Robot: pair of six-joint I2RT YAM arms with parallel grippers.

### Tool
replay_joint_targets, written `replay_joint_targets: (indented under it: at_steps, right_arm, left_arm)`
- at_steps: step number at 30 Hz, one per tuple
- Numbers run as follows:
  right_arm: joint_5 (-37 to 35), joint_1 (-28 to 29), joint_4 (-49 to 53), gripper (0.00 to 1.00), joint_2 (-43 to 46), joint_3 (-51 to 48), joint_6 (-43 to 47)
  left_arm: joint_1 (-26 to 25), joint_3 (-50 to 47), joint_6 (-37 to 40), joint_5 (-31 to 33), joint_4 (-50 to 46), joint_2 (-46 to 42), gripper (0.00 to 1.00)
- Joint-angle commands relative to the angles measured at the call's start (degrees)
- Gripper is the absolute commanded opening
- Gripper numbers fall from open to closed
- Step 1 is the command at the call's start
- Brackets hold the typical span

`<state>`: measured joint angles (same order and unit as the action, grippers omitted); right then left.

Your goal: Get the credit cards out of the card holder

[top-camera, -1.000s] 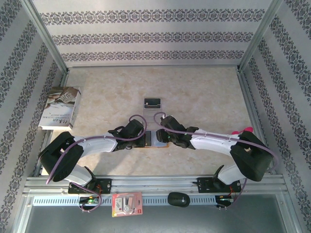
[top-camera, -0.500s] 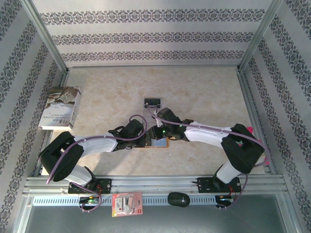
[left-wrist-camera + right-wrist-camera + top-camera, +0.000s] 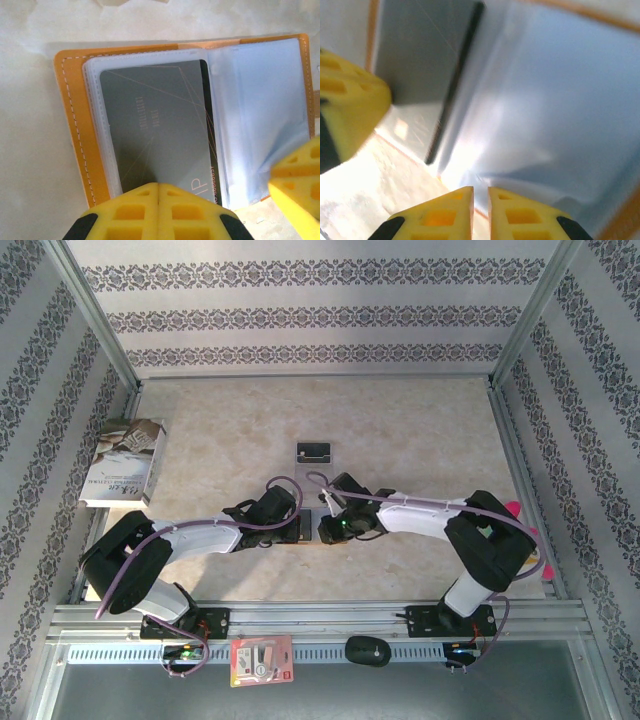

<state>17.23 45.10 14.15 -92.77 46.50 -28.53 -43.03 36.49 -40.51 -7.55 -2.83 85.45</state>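
The orange card holder [image 3: 312, 527] lies open on the table between both grippers. In the left wrist view its orange cover [image 3: 70, 125] frames clear sleeves, and a grey-black credit card [image 3: 155, 130] sits in the left sleeve. My left gripper [image 3: 159, 186] is shut, its tips resting on that card's near end. My right gripper [image 3: 480, 190] has its jaws almost together at the near edge of the right clear sleeve [image 3: 555, 100], which bulges upward. One right finger [image 3: 300, 170] shows over that sleeve's corner. Another black credit card [image 3: 314, 451] lies loose farther back.
A book [image 3: 122, 462] lies at the left edge of the table. On the near rail sit a red-and-white packet [image 3: 261, 660] and a black oval object [image 3: 367, 650]. Patterned walls close in three sides.
My right arm has moved down and toward the front, bringing its gripper onto the holder's right half, and its jaws have closed down. The left gripper has stayed put and shut.
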Motion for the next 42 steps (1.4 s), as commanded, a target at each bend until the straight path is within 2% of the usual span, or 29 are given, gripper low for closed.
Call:
replay_joint_targets:
  at_steps: [1,4,6,10,14,18,21,25,34,42]
  right_arm:
    - [-2.63,-0.46,5.62,0.15,3.04,-1.92,-0.45]
    - [-6.9,-0.69,9.35,0.15,6.76,-2.99,-1.6]
    - [-9.61,-0.64,11.1,0.2,10.24,-2.43,-1.37]
    - [-8.2,-0.52,9.2,0.24,14.08,1.52,1.06]
    - [-4.44,-0.48,8.12,0.24,7.42,8.23,3.14]
    - [-2.92,-0.41,5.18,0.21,-0.35,10.39,2.55]
    - [-2.29,-0.26,3.77,0.2,-3.48,9.12,1.81]
    - [-2.99,-0.1,3.41,0.19,-3.52,4.76,0.68]
    - [-9.54,-1.59,5.33,0.17,1.65,-4.31,-2.34]
    - [-13.47,-0.41,8.56,0.24,11.14,1.21,1.33]
  left_arm:
    - [0.22,-1.02,1.11,-1.25,-1.83,1.76,0.0]
    - [0.4,-1.43,1.05,-1.56,-1.31,1.57,0.0]
    - [0.49,-1.78,0.81,-1.64,-0.7,1.56,0.0]
    - [0.53,-2.03,0.83,-1.9,-0.33,1.49,0.0]
    - [0.75,-2.2,0.83,-1.81,-0.33,1.06,0.0]
    - [0.82,-2.43,0.83,-1.78,-0.46,0.82,0.0]
    - [0.78,-2.65,0.79,-1.6,-0.58,0.64,0.0]
    - [1.01,-2.63,0.84,-1.98,-0.08,1.05,0.0]
    - [1.82,-3.23,0.65,-2.63,0.5,1.45,0.0]
    - [2.07,-3.38,0.48,-3.16,0.99,1.37,0.0]
